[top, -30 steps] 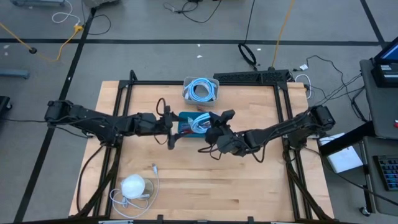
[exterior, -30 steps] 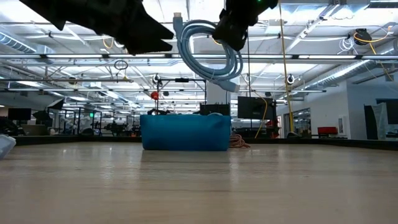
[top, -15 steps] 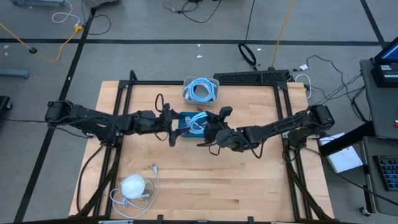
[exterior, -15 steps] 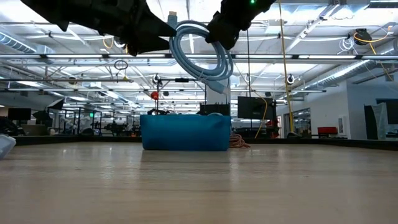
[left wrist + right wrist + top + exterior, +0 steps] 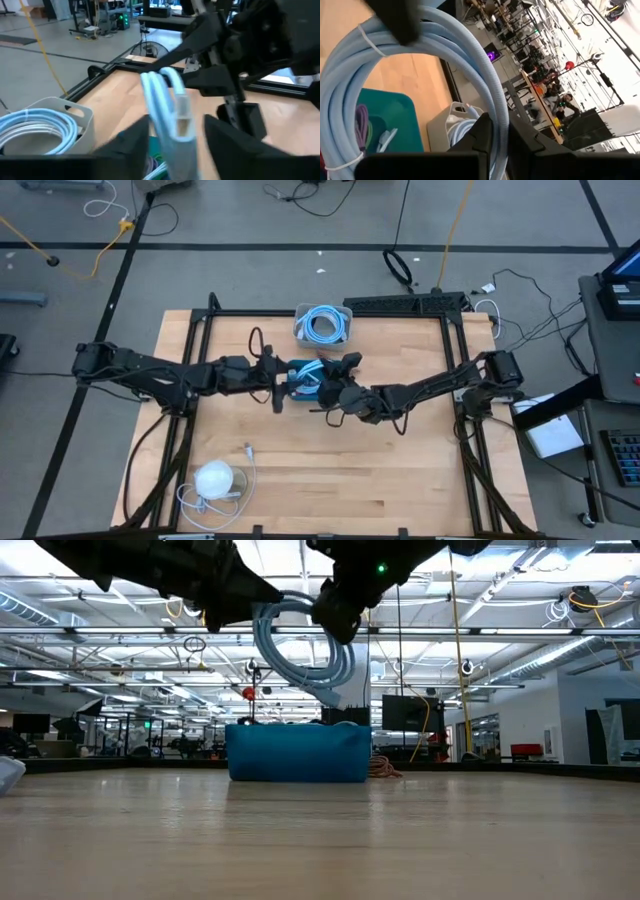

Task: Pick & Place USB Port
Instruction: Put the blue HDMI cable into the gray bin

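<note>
Two arms meet over the middle of my table. From above, the left gripper and the right gripper flank the teal bin, with the pale blue coiled cable between them over the bin. A grey bin holding another blue coil sits just behind, and a white round object with its cord lies near the front left edge.

At table height, the coil hangs in the air above the teal bin, clear of it, with the right gripper clamped on its upper edge.

Through the left wrist camera, my left fingers stand apart on either side of the cable's plug end; I think they are not yet touching it, though the view is soft. The grey bin shows beside.

Through the right wrist camera, the right fingers pinch the coil tightly, above the teal bin.
</note>
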Robot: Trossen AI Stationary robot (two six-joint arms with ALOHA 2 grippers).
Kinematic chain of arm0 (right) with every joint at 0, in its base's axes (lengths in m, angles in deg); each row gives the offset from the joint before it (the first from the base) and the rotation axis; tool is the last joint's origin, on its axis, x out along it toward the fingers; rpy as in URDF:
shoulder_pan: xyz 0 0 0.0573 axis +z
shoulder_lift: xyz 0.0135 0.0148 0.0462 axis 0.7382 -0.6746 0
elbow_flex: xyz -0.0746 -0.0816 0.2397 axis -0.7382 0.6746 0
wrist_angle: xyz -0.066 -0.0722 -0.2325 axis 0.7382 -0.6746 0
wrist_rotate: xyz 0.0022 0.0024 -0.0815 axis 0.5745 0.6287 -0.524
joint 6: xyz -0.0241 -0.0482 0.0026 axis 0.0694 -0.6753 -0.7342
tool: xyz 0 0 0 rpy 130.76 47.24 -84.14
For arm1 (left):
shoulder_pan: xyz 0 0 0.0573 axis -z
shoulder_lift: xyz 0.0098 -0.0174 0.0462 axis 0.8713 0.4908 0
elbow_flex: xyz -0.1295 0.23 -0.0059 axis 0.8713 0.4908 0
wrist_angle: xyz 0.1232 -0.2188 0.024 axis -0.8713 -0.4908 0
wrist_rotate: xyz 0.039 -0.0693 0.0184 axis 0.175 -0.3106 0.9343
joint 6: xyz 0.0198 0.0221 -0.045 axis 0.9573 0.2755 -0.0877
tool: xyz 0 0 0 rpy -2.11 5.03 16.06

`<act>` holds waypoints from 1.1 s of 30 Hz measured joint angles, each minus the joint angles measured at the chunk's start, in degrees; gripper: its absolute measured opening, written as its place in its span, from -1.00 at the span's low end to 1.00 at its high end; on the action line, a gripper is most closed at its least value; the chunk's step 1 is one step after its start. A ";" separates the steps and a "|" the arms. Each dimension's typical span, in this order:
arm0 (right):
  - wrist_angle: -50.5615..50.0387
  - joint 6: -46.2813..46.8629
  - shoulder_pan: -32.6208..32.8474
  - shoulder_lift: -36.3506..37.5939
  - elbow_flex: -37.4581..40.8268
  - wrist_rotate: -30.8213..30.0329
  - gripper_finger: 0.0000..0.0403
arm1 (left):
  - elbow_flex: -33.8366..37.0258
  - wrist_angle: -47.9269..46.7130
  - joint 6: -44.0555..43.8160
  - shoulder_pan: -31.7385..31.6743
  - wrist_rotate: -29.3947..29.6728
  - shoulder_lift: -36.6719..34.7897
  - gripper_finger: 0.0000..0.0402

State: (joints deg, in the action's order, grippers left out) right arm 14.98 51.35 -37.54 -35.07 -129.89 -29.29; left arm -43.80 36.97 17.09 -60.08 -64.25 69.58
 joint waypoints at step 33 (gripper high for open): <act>36.81 -35.85 24.62 0.73 2.29 -12.88 -0.41 | 0.02 16.97 -7.86 -24.71 -17.34 1.71 -0.79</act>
State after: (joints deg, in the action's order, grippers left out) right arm 51.79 15.49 -12.92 -34.34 -127.60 -42.16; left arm -43.78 53.95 9.23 -84.79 -81.60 71.30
